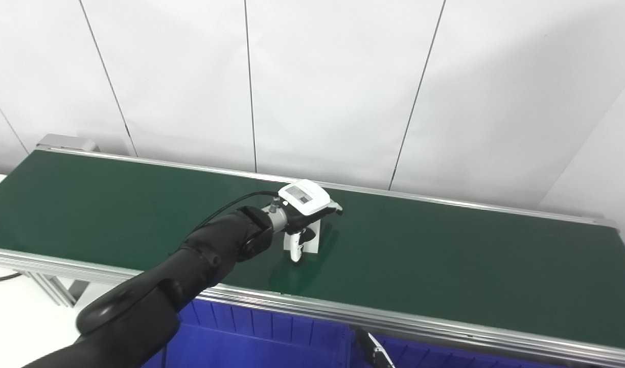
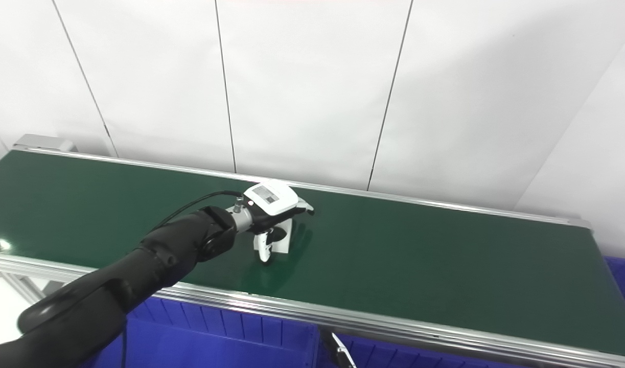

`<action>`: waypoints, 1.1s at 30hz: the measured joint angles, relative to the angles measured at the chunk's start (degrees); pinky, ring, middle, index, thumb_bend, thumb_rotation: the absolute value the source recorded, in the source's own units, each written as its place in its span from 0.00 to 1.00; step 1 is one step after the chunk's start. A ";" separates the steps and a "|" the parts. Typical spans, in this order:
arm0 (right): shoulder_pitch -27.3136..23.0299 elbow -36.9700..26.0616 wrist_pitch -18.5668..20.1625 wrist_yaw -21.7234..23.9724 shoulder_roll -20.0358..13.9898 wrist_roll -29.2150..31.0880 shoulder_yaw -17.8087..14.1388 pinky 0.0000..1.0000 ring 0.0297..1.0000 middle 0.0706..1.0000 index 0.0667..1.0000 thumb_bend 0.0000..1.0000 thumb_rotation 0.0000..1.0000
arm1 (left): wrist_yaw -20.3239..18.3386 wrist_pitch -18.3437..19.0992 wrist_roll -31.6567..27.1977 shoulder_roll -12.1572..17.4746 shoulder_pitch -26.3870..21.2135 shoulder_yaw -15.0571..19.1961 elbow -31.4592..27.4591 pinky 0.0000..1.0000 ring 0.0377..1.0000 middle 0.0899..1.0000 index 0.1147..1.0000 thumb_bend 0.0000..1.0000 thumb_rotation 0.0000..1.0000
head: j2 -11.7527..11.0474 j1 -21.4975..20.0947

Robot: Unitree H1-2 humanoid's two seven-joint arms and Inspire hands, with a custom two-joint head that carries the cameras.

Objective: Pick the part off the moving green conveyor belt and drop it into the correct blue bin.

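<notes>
A small white part stands on the green conveyor belt, near the belt's middle. My left hand, with a white plate on its back, sits right over the part. Its dark fingers reach across the part's top toward the far side, and the thumb hangs down along the near left side. The part's top is hidden under the hand, and I cannot see whether the fingers press on it. The right hand just shows at the bottom edge of both views.
Blue bins line up below the belt's near aluminium rail, and another blue bin shows past the belt's right end. A small dark-and-white piece of my right hand pokes up at the bottom edge. White wall panels stand behind.
</notes>
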 measured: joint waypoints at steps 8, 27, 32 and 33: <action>0.83 -1.18 0.00 0.03 -0.21 0.01 0.04 0.92 0.91 0.89 0.89 0.91 0.98 | 4.01 1.03 -0.29 -1.94 -0.50 -0.34 3.47 0.52 0.51 0.57 0.58 0.92 0.00 | 0.62 -0.44; 0.86 -1.27 0.00 0.43 -0.18 0.15 0.00 0.91 0.91 0.89 0.89 0.89 0.97 | 1.97 2.43 -1.50 -2.61 -0.58 -0.58 2.11 0.43 0.52 0.59 0.43 0.52 0.05 | 0.70 -0.62; 0.81 -1.27 0.00 0.52 -0.17 0.21 -0.03 0.90 0.90 0.89 0.89 0.88 0.96 | -0.30 3.28 -1.50 -1.79 -0.58 -0.27 0.27 0.44 0.52 0.59 0.43 0.52 0.06 | 0.70 -0.62; 0.77 -1.27 0.00 0.52 -0.17 0.22 -0.03 0.91 0.91 0.89 0.89 0.88 0.97 | -1.02 3.58 -1.52 -1.68 -0.58 -0.18 -0.14 0.44 0.52 0.58 0.43 0.52 0.06 | 0.70 -0.62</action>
